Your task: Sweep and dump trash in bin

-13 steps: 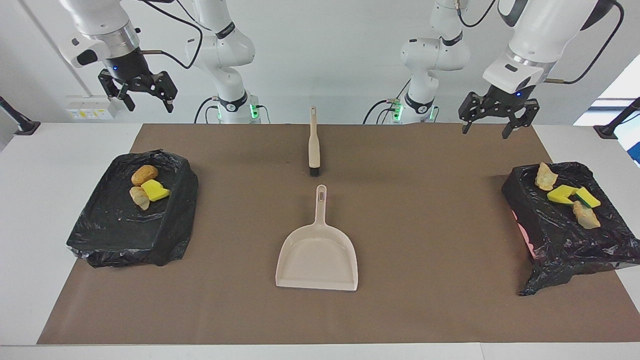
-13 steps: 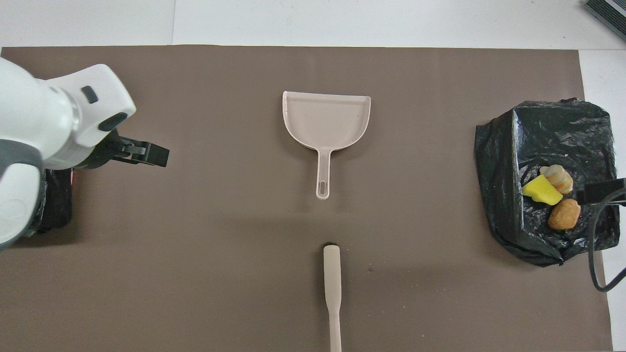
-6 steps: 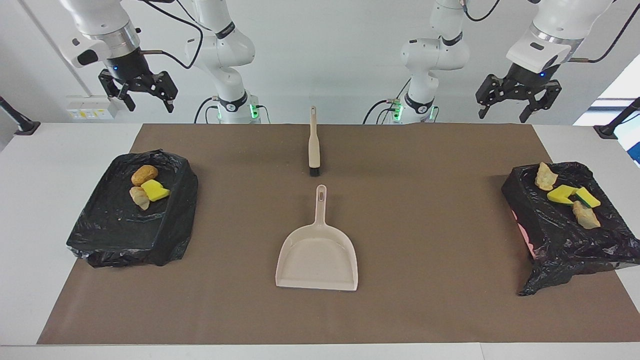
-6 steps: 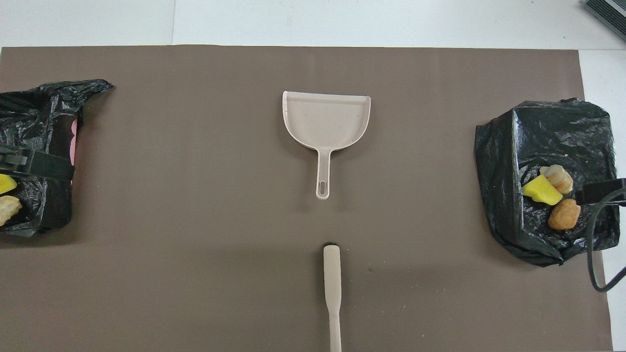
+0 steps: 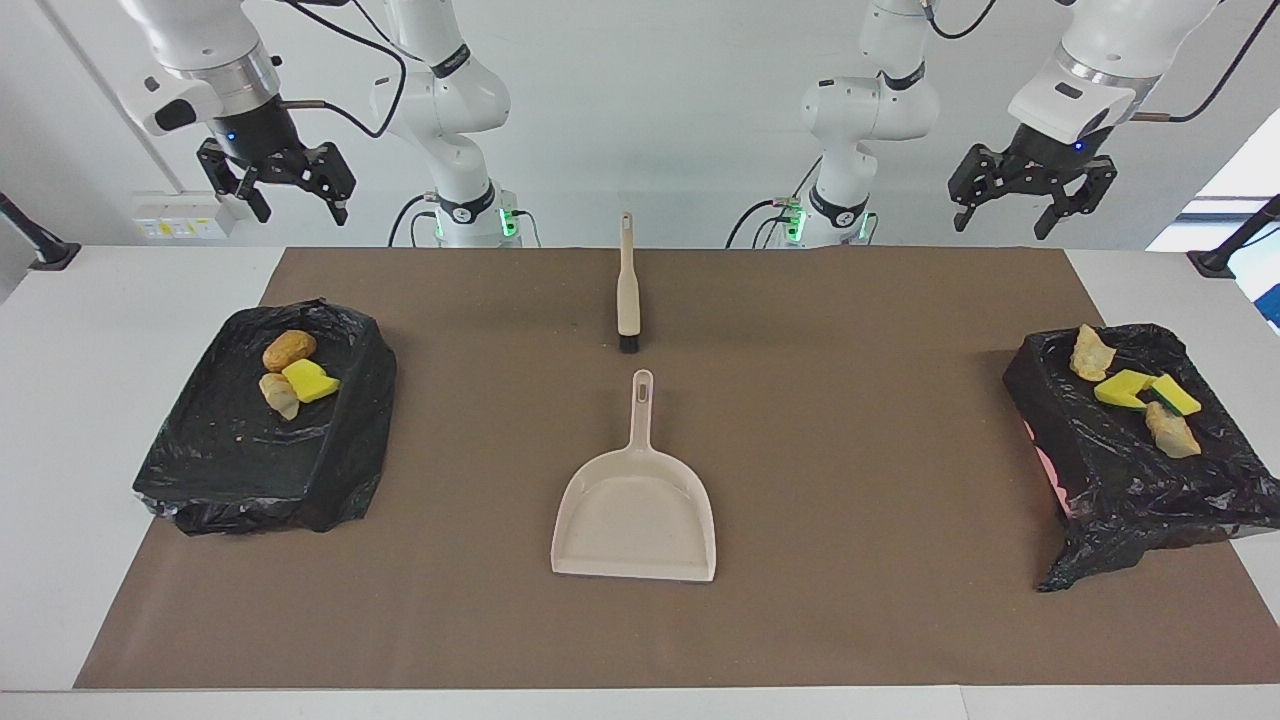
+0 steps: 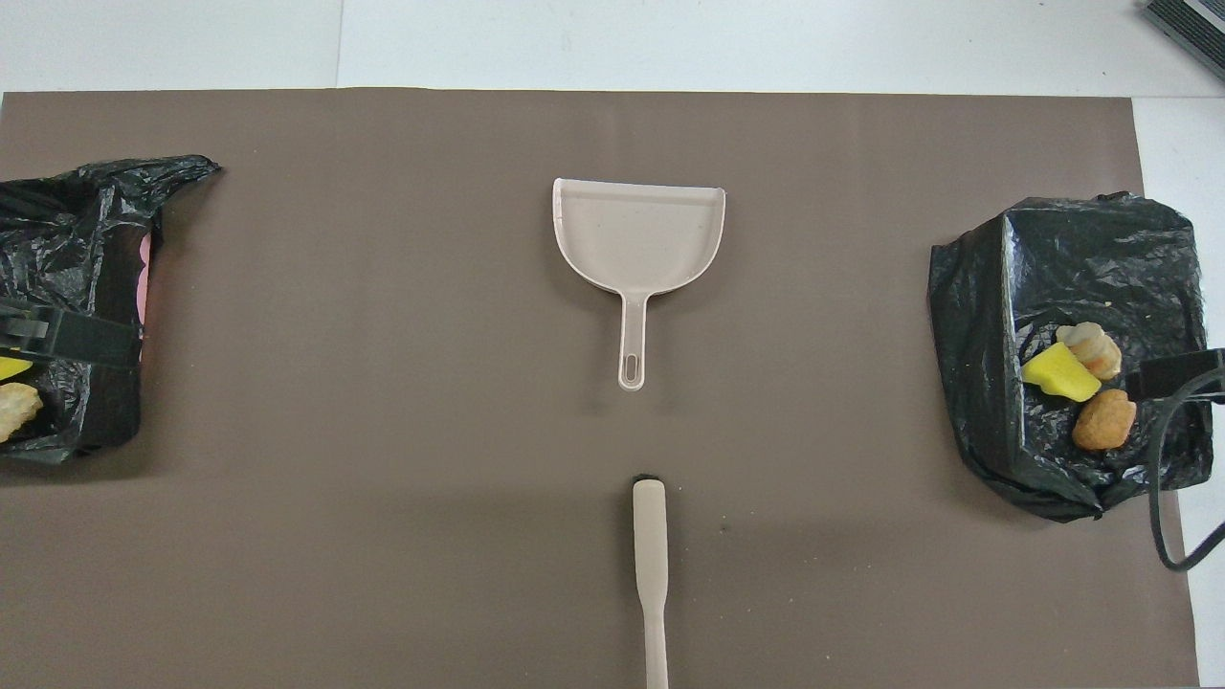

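- The trash already lies in the two black-bag-lined bins: a yellow sponge piece and two orange-tan bread-like chunks (image 5: 290,372) in the bin at the right arm's end (image 5: 250,460), and more yellow-green sponge pieces and tan chunks (image 5: 1135,390) in the bin at the left arm's end (image 5: 1110,480).
- I judge the task done or nearly so; no scraps show on the brown mat (image 5: 850,520).
- The left gripper (image 5: 1030,195) hangs high near its bin, jaws wide apart, holding nothing.
- The right gripper (image 5: 275,185) hangs high near its own bin, equally wide and empty.
- The beige plastic dustpan (image 5: 634,515) lies flat and empty mid-mat, handle toward the robots.
- The beige hand brush (image 5: 627,285) lies nearer to the robots, bristles toward the dustpan handle, apart from it.
- Any next move would be parking the arms; nothing stands in the way.
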Robot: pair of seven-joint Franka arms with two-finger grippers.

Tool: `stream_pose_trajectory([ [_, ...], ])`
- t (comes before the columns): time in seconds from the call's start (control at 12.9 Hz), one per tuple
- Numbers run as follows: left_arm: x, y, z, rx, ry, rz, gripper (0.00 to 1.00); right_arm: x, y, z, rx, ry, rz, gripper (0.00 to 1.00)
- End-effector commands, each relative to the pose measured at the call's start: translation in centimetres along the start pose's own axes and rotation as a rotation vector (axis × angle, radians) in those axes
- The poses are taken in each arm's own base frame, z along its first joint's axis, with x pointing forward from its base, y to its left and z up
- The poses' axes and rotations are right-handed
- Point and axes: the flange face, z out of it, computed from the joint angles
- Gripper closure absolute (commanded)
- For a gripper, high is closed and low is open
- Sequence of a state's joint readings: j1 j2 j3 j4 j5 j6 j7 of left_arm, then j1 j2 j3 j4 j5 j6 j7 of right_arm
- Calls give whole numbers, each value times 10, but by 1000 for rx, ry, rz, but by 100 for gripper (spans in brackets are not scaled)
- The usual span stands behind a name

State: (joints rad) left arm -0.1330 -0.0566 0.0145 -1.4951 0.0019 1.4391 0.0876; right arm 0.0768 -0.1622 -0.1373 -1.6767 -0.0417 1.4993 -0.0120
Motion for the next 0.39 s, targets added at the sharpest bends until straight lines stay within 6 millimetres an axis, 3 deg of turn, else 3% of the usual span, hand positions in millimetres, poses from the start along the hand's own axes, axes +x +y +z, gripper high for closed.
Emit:
stream_pose_trajectory([
  [0.0, -11, -4, 0, -10, -9, -1, 0, -4, -1, -2, 0, 4, -10, 0],
  [0.31, -12, -14, 0, -10, -9, -19, 0, -4, -1, -2, 0, 4, -10, 0],
])
